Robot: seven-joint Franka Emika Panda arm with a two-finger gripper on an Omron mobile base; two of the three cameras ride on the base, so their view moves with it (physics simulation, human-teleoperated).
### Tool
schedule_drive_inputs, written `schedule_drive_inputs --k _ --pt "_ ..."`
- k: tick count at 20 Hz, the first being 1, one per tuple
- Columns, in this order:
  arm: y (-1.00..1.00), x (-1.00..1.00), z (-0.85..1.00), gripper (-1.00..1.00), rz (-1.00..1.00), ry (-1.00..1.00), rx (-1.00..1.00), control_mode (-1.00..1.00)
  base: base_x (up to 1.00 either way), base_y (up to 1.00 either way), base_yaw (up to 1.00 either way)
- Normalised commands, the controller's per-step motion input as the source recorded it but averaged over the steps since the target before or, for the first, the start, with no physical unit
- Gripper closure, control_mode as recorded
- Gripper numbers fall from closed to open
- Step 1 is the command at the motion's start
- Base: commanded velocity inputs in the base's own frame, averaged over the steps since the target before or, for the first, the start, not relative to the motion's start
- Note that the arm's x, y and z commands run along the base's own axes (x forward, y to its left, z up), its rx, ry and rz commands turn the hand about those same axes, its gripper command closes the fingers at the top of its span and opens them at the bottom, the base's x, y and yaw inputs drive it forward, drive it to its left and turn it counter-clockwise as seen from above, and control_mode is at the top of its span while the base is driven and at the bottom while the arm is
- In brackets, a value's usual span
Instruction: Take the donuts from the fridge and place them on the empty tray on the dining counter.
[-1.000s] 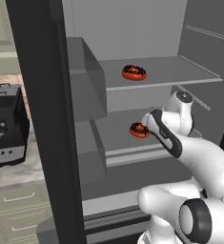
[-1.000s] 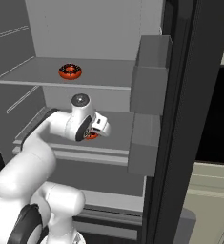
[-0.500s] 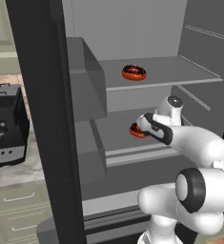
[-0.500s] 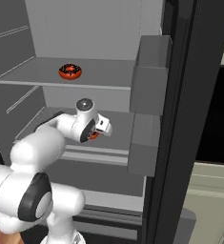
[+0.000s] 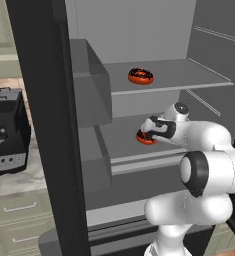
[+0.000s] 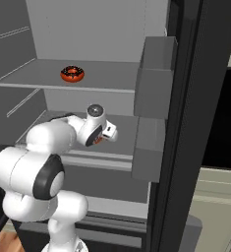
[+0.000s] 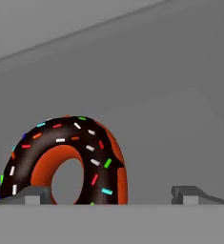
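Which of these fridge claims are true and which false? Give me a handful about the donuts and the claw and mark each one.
1. One donut lies on the upper shelf of the fridge. True.
2. The claw is shut on a donut. False: it is open, and the lower donut sits off to one side, by one fingertip.
3. The arm reaches in at the lower shelf. True.
4. Both donuts lie on one shelf. False: one on each shelf.
5. The fridge door is shut. False: it stands open.
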Motion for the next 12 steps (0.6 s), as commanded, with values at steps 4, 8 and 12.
schedule_drive_inputs --k 4,8,12 --pt "0.0 0.29 -0.37 -1.0 0.0 0.0 0.05 -1.0 0.0 0.0 0.0" --pt "0.0 0.31 -0.4 -1.0 0.0 0.0 0.01 -1.0 0.0 0.0 0.0" --pt "0.12 0.26 -0.45 1.0 0.0 0.0 0.0 -1.0 0.0 0.0 0.0"
